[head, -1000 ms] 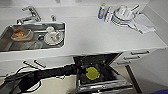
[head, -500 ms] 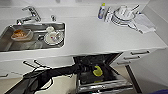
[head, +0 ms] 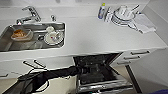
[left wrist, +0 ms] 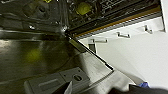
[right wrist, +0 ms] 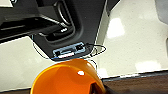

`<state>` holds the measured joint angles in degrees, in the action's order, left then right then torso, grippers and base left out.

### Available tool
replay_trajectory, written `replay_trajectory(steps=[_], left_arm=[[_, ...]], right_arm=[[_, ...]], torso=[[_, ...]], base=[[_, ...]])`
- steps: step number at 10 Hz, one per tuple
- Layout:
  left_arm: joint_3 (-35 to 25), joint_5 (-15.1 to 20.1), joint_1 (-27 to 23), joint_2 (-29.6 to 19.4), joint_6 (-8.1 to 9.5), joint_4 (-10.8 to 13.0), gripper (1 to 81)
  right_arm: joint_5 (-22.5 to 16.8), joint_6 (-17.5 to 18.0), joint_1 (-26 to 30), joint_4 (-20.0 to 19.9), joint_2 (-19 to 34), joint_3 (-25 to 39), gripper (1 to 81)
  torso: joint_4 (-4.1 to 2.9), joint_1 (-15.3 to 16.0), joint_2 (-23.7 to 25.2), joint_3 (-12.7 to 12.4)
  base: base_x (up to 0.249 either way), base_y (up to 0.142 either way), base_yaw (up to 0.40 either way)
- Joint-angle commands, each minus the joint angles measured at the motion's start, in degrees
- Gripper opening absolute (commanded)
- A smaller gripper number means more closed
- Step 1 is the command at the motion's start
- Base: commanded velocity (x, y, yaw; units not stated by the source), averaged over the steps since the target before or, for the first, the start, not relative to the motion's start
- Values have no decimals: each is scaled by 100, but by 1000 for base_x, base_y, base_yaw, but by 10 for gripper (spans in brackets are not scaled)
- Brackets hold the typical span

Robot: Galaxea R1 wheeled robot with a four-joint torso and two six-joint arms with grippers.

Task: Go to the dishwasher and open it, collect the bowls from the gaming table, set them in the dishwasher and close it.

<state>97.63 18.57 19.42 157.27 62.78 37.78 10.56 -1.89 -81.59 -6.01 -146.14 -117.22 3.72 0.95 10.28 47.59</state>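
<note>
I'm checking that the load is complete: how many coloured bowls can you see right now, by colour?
Yellow-green bowl, inside the open dishwasher: 1
Orange bowl, close under the right wrist camera: 1
Total: 2
</note>
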Motion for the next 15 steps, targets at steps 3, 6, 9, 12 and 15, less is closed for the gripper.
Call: replay_trajectory(steps=[3,6,9,12,15], left_arm=[[-3499,68,774,-3686,-214,1131,811],[-3839,-11,2427,-4397,-231,2023,811],[-2625,-770,4308,-3523,-240,2855,811],[-737,-2006,5540,-2727,-240,3016,811],[850,-3024,6172,-2070,-222,2858,811]], right_arm=[[-484,-4,356,-23,2177,2628,10],[-555,268,998,-76,3158,3804,10],[-563,820,1683,-67,3370,4251,10],[-537,1033,2403,-172,3545,4683,10],[-555,1488,3149,-304,3519,4815,10]], torso=[[0,0,0,0],[0,0,0,0],[0,0,-2,0],[0,0,0,0],[0,0,0,0]], base=[[0,0,0],[0,0,0],[0,0,0],[0,0,0],[0,0,0]])
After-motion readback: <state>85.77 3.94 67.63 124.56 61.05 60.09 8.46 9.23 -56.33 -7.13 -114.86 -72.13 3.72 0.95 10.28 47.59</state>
